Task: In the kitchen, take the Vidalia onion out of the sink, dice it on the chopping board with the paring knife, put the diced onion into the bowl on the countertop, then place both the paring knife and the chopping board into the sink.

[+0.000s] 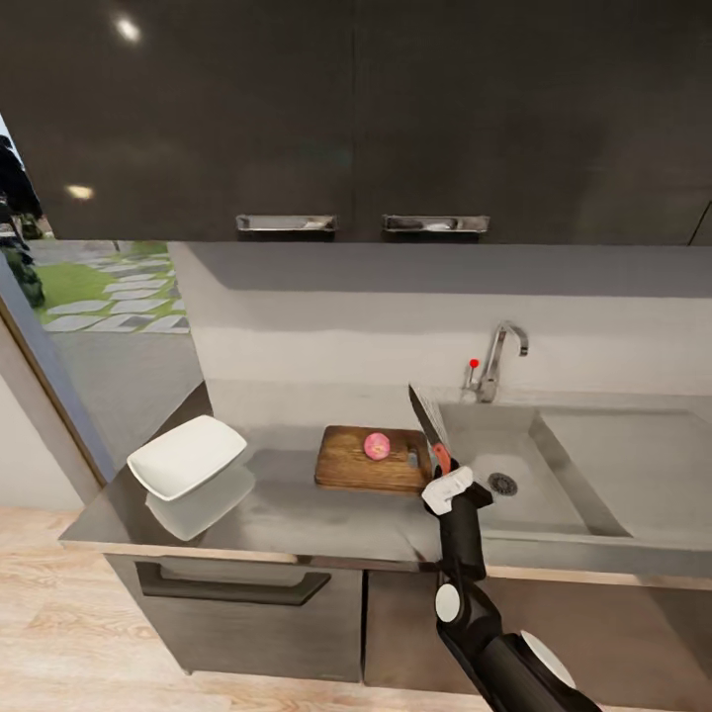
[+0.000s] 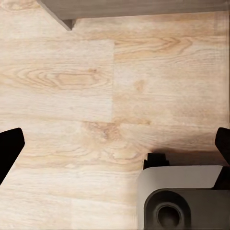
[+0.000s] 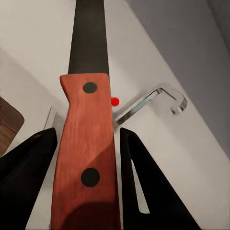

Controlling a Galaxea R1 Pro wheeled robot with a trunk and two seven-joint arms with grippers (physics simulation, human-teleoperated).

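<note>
Right claw [image 1: 444, 482] is gripping the knife [image 1: 429, 425] by its handle, blade up. Just left of it, the onion [image 1: 377, 446] is sitting whole on the board [image 1: 348, 465]. Tipping the blade down squarely over the onion should cut best. Left claw [image 2: 115, 143] is hanging wide over floor.

dark wall cabinets [image 1: 356, 119], wooden floor [image 2: 96, 96]

Pink onion [image 1: 377, 446] sits on the brown chopping board [image 1: 356, 465] beside the sink [image 1: 514, 475].
</note>
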